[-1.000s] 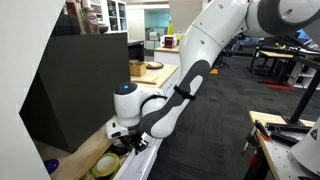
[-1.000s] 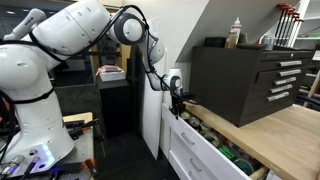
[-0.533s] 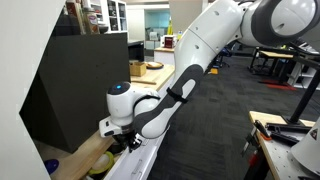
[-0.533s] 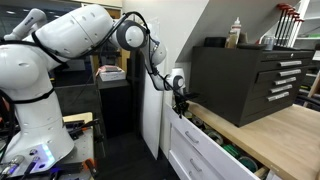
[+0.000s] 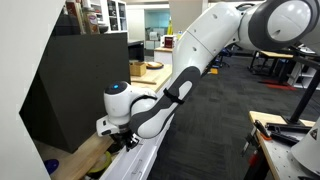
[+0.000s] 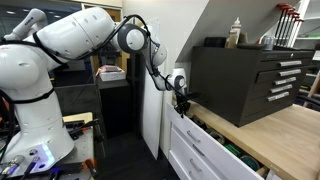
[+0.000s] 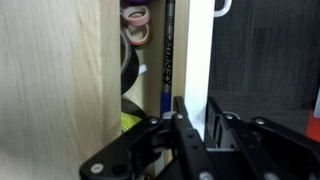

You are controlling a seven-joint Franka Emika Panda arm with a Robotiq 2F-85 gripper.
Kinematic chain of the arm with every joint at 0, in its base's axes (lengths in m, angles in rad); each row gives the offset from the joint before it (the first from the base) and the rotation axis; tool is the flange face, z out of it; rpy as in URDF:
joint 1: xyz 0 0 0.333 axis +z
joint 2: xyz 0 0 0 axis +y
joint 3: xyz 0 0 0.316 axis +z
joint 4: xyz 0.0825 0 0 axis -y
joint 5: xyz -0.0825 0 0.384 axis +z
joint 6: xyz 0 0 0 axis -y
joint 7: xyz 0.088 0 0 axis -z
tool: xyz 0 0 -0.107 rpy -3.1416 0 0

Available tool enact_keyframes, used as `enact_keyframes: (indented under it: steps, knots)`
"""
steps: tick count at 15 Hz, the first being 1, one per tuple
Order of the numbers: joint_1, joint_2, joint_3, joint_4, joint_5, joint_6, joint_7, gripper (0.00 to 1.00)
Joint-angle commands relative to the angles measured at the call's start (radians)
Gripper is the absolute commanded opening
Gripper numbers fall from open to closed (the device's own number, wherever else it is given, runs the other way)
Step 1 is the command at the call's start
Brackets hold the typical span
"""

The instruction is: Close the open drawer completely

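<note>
The open drawer has a white front panel and sits under a wooden countertop. In the wrist view only a narrow gap shows its contents: a blue pen, a pink tape roll and something yellow-green. My gripper straddles the top edge of the white front, one finger inside the drawer and one outside, closed against the panel. In both exterior views the gripper sits at the drawer front, close to the counter edge.
A black tool chest stands on the countertop, also seen as a dark box. More white drawer fronts lie below. A workbench with tools stands across the dark floor.
The gripper has moved towards the counter with the drawer front. The gap showing the drawer's contents has narrowed.
</note>
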Motion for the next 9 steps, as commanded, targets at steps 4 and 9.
enact_keyframes:
  steps: [4,9]
  knots:
    - [0.011,-0.057,-0.019,-0.048,0.002,0.013,-0.070,0.73]
    - [0.023,-0.145,-0.016,-0.121,-0.003,0.044,-0.071,1.00]
